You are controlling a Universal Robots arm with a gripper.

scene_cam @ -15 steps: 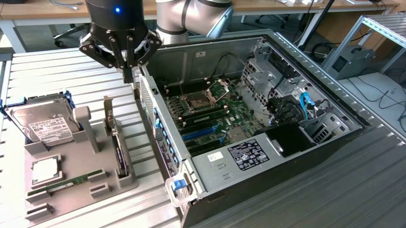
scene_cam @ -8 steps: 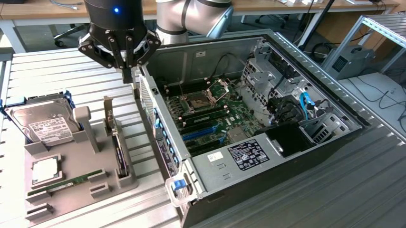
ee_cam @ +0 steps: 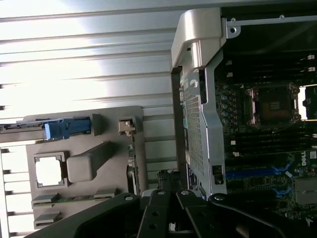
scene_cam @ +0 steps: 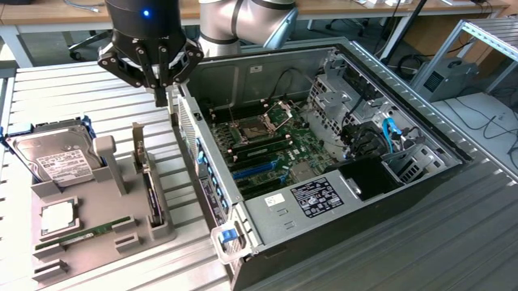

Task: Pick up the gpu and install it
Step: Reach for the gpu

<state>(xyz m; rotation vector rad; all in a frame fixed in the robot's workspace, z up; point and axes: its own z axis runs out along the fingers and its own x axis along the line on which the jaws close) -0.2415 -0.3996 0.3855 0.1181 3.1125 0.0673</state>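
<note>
The graphics card (scene_cam: pixel 150 182) stands on edge in the grey holder (scene_cam: pixel 89 195) at the lower left of the frame, untouched. The claw (scene_cam: pixel 160 100) hangs above it at upper left, carrying nothing; it is closed. Pickup and fitting into the computer case (scene_cam: pixel 242 73) both remain.

gpu (scene_cam: pixel 150 185): thin flat card with a dark face and a silver metal bracket at its far end. It stands upright on its long edge, seated in a slot of the grey holder (scene_cam: pixel 113 212), along the holder's side at the exterior view's right. Not yet installed. The wrist view sees it edge-on.
</note>
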